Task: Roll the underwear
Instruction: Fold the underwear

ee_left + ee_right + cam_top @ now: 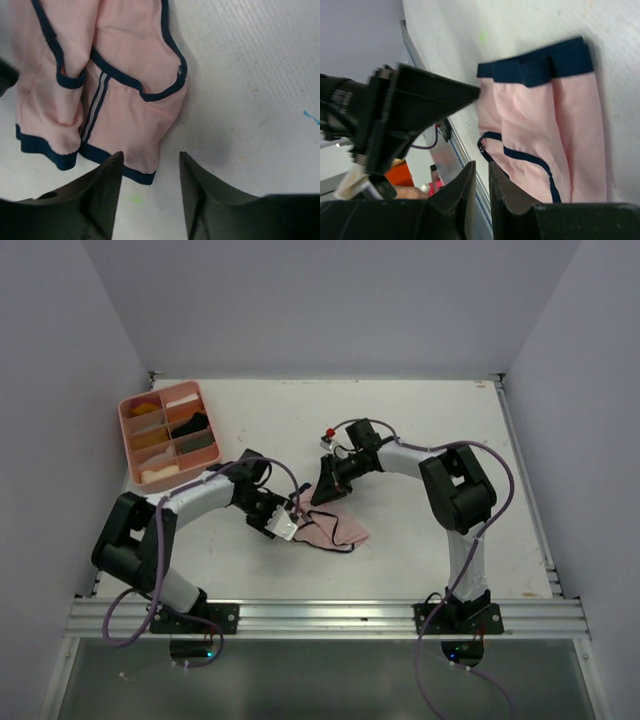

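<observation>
surface: white table (420,440) | on it: pink underwear (335,530) | room: pale lilac walls (330,300)

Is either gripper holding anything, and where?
Nothing is held. The left gripper stands open at the hem of the pale pink cloth underwear with dark edging; the right gripper is nearly shut beside it, gripping no cloth.

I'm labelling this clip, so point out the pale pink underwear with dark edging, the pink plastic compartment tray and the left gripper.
pale pink underwear (130,115): left wrist view, cloth's middle.
pink plastic compartment tray (124,430): top external view, left rim.
left gripper (150,160): left wrist view, between fingertips.
</observation>
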Tool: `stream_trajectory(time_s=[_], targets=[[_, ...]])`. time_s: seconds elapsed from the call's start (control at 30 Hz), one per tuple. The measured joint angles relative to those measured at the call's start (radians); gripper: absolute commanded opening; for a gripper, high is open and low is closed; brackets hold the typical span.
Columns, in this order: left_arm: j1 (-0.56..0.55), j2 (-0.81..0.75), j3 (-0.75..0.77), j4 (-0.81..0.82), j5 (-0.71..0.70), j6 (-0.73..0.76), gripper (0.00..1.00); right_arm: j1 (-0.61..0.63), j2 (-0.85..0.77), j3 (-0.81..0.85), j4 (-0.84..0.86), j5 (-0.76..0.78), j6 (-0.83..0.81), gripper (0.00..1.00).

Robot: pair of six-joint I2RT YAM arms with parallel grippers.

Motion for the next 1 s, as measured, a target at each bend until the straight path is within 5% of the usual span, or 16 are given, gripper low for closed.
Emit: stream_trajectory(time_s=[0.07, 0.47, 0.83, 0.9, 1.0], targets=[[-0.011, 0.020, -0.005, 0.005, -0.010, 0.006, 0.39, 0.000, 0.000, 0.035, 0.003, 0.001, 0.000, 0.20], [-0.020, 0.051, -0.004, 0.034, -0.040, 0.008, 0.31, 0.000, 0.149, 0.152, -0.021, 0.064, -0.067, 0.17], [-0.044, 0.060, 0.164, -0.145, -0.036, 0.007, 0.19, 0.003, 0.180, 0.152, -0.041, 0.060, -0.117, 0.17], [-0.047, 0.068, 0.187, -0.164, -0.036, 0.008, 0.27, 0.003, 0.180, 0.150, -0.040, 0.058, -0.117, 0.17], [-0.050, 0.074, 0.185, -0.176, -0.042, 0.007, 0.24, 0.006, 0.180, 0.148, -0.040, 0.055, -0.121, 0.17]])
